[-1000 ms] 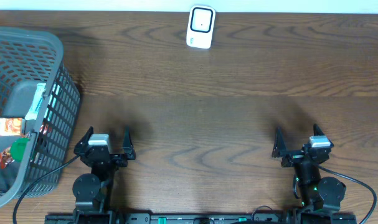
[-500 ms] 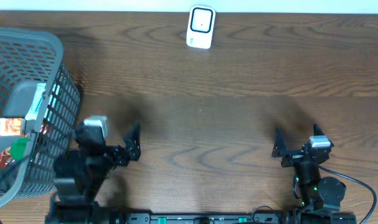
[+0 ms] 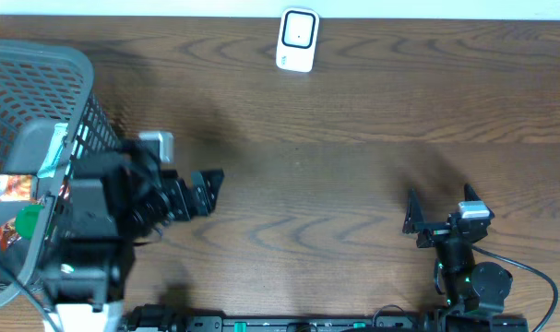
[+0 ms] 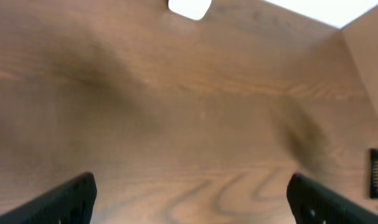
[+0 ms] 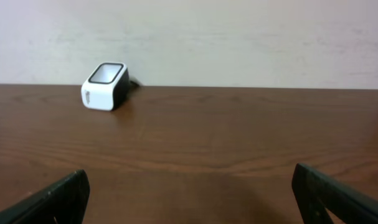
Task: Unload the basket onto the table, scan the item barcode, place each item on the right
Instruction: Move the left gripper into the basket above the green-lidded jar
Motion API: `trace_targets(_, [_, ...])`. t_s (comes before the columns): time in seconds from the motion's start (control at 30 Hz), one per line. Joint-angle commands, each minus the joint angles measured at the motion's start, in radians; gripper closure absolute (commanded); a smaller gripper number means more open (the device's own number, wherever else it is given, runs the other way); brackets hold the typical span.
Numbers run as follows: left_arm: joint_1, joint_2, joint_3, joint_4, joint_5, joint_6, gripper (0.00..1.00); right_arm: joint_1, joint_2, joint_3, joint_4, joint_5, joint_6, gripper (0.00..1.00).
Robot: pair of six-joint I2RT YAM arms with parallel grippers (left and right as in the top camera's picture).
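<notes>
- Overhead view puts us at the very start of the job. Nothing has been picked up, and the packets (image 3: 12,189) lie in the grey basket (image 3: 77,69) at the far left of the surface (image 3: 353,120).
- Our left pincer (image 3: 204,192) is spread as wide as it goes and holds nothing. It hangs over bare wood, with the basket behind it and to its left, alongside the arm.
- Our right pincer (image 3: 440,210) is also fully spread and empty. It is held raised near the front edge, well apart from the basket.
- Far ahead of the left pincer stands the scanner (image 3: 297,40), a small white box at the back edge of the surface. From the right pincer it lies ahead and to the left.
- We judge that everything is left to do: reach into the basket, take one packet, carry it to the scanner and turn its barcode toward the window. We cannot tell which packet is meant, and no barcode is readable.
- Only the overhead view shows the basket and its packets; neither wrist view catches them.
- Left wrist view gives us blurred wood between the fingertips (image 4: 70,199), with the scanner just clipped at the top edge.
- Right wrist view alone shows the scanner from the side. We see a dark window on its slanted top and a pale wall (image 5: 238,37) close behind it.
</notes>
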Motion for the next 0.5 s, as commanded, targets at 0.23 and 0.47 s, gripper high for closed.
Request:
trace_targets(0.23, [0.052,0.337,0.808,-0.442,-0.623,-0.148,0.02,0.010,-0.004,-0.002,-0.004,0.009,0.013,0.01])
trace_targets(0.47, [0.422,0.449,0.918,-0.606,-0.713,-0.242,0.02,0.010,-0.004,-0.002,-0.004,0.009,0.013,0.01])
